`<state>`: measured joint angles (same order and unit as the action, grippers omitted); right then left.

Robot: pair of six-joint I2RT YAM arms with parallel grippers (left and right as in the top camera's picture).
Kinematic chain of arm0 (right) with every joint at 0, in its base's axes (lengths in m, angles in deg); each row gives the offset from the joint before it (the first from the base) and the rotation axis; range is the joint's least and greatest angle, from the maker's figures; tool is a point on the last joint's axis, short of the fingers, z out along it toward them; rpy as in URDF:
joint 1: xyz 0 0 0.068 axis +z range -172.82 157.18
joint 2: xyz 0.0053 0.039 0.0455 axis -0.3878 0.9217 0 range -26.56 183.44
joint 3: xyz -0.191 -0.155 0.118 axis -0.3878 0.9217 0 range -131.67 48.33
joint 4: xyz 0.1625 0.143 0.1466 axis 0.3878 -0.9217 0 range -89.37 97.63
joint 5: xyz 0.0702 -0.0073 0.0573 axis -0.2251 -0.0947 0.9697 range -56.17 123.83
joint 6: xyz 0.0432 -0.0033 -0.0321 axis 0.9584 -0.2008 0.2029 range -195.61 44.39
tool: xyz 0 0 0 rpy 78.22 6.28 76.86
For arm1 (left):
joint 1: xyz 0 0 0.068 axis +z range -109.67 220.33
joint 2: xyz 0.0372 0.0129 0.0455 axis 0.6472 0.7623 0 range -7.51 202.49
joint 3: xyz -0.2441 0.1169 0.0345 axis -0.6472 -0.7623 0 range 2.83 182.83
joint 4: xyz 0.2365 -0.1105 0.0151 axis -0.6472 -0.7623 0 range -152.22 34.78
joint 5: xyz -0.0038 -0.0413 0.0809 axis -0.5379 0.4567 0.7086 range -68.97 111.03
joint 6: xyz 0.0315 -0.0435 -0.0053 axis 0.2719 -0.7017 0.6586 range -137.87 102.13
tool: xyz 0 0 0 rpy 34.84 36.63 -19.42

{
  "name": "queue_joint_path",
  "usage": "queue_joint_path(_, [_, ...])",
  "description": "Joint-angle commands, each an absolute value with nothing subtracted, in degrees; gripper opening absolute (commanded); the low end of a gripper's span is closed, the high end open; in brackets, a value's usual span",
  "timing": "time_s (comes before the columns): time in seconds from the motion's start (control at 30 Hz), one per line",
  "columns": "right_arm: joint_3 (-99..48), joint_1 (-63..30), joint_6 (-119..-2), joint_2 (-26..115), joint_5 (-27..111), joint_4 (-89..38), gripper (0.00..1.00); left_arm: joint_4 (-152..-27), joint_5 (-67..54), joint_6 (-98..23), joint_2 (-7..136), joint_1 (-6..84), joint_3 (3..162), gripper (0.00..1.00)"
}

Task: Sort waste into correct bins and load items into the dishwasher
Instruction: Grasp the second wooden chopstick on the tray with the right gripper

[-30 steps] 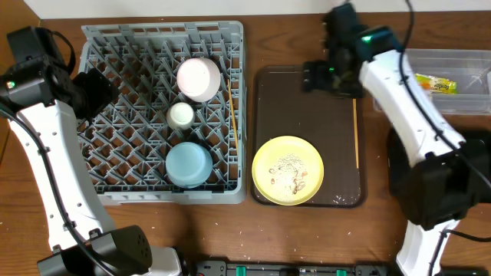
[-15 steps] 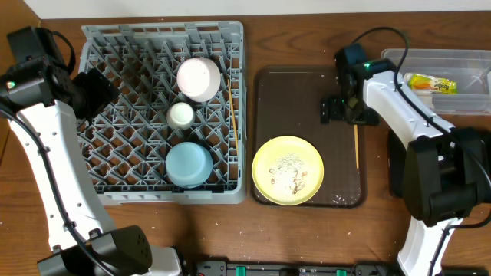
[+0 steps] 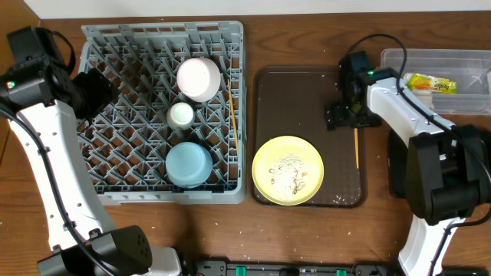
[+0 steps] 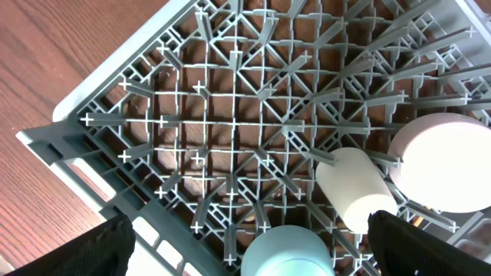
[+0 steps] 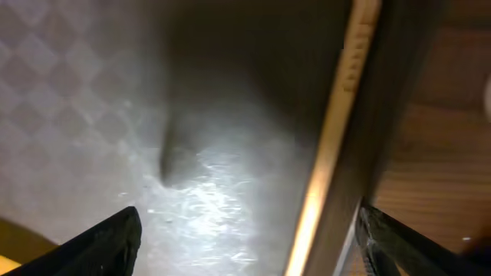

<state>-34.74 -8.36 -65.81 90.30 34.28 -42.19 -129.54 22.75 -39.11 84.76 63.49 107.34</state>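
The grey dishwasher rack [image 3: 161, 31] holds a white bowl [image 3: 199, 79], a small white cup [image 3: 181, 115], a light blue bowl [image 3: 189, 164] and one chopstick [image 3: 231, 115]. My left gripper [image 3: 96, 88] hovers open over the rack's left part; its wrist view shows the blue bowl [image 4: 288, 253] and cup [image 4: 354, 198] below. A yellow plate [image 3: 288, 170] with food crumbs [image 3: 291, 175] lies on the brown tray [image 3: 299, 84]. My right gripper [image 3: 351, 116] is low over the tray's right edge, open, straddling a second chopstick [image 3: 356, 149] [image 5: 337, 130] that lies near its right finger [image 5: 418, 245].
A clear tub [image 3: 395, 57] at the back right holds a yellow-green snack packet [image 3: 431, 83]. A dark shape [image 3: 395, 165], partly hidden by the right arm, sits right of the tray. Bare wooden table [image 3: 192, 230] runs along the front.
My right gripper has come from the tray's far edge toward me and down over the chopstick at the right rim, with its jaws slightly narrower. The left arm has stayed still.
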Motion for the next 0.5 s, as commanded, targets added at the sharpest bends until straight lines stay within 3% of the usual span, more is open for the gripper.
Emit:
queue_joint_path(0.0, [-34.33, -9.45, -68.01, 91.30, 35.88, -42.06, 0.88, -129.56, 23.23, -39.61, 84.92, 63.69, 107.80, 0.98])
queue_joint_path(0.47, [-33.93, -8.86, -67.93, 91.85, 39.28, -40.91, 0.82, -129.56, 23.23, -39.61, 84.92, 63.69, 107.80, 0.98])
